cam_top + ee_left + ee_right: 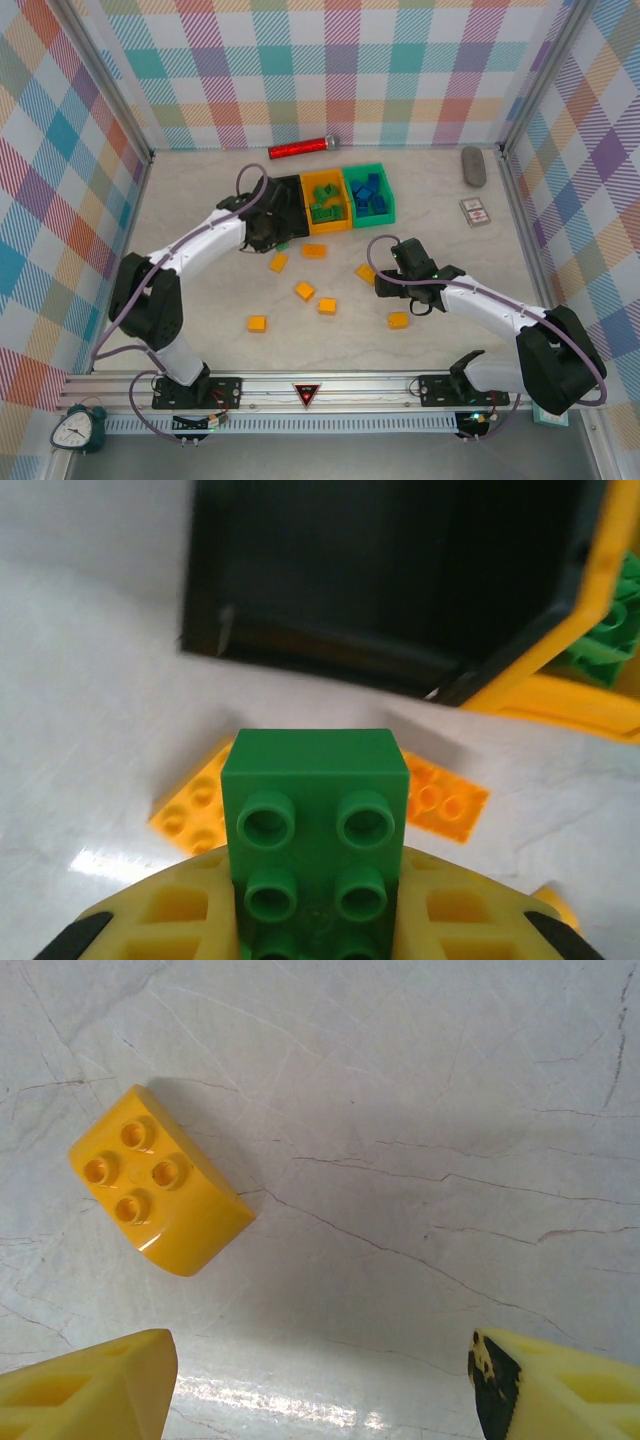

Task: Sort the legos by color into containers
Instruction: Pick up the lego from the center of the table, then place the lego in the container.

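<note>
A: Any writing legible?
B: None I can read. The small card [474, 211] near the right wall carries a red mark, but its print is too small. There is a red-and-black triangle plate [304, 393] on the front rail with no text made out. The dial of the clock [75, 428] at the near left corner is too small.

A: Left gripper?
B: The left gripper [318, 935] is clamped on a green brick [315, 810], which is pinched between the two yellow fingers with its studs facing the wrist camera. It sits just short of the near corner of the black bin [390, 570]. Orange studded plastic [190, 815] shows on the table either side of the brick. Whether that is one piece or two, I cannot tell.

A: Right gripper?
B: The right gripper [320, 1385] has its jaws wide apart with nothing between them. A curved orange brick [160, 1195] lies ahead of the fingertips, apart from both.

A: Bins?
B: All three stand side by side at the far middle. The black bin is on the left. The orange-yellow bin [330, 229] holds green bricks [324, 210], and the green bin [375, 220] holds blue bricks [368, 192]. Loose orange bricks [305, 291] are scattered between the arms.

A: Edges and room?
B: There is open tabletop [180, 200] left of the left arm, and again right of the green bin out to the grey oval object [473, 165]. The red cylinder [302, 148] lies along the back wall, behind the bins.
</note>
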Action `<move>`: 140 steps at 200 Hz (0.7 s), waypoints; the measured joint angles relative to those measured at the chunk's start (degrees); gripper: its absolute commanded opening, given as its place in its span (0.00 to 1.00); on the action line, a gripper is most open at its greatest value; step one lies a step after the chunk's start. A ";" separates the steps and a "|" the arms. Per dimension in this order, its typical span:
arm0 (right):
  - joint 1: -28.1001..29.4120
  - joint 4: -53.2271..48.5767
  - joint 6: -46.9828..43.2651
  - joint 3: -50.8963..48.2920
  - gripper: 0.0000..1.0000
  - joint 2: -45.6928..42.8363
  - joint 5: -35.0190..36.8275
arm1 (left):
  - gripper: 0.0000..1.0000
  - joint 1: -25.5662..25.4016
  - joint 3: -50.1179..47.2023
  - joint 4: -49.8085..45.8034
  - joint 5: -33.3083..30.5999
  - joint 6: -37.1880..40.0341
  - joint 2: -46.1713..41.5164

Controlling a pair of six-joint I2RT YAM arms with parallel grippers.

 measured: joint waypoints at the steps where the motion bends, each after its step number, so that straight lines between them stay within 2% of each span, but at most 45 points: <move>1: 0.00 0.00 0.00 0.00 0.77 0.00 0.00 | 0.27 0.00 0.24 0.00 -0.02 0.07 0.17; 29: 0.00 0.26 0.00 -0.15 0.77 -0.13 0.00 | 0.28 0.00 10.01 0.52 1.62 2.64 7.17; 88: 0.00 0.70 0.00 -0.48 0.77 -1.68 0.00 | 0.34 0.02 27.89 4.35 9.62 4.68 21.84; 107: 0.00 0.81 0.00 -0.52 0.77 -1.77 -0.02 | 0.43 0.02 33.31 4.74 11.15 4.70 25.83; 121: 0.00 0.83 0.00 -0.70 0.77 -1.77 -0.02 | 0.53 0.02 35.50 4.85 12.11 4.57 27.50; 140: 0.00 0.79 0.00 -0.94 0.77 -1.77 -0.02 | 0.59 0.02 35.43 5.25 13.14 4.31 27.69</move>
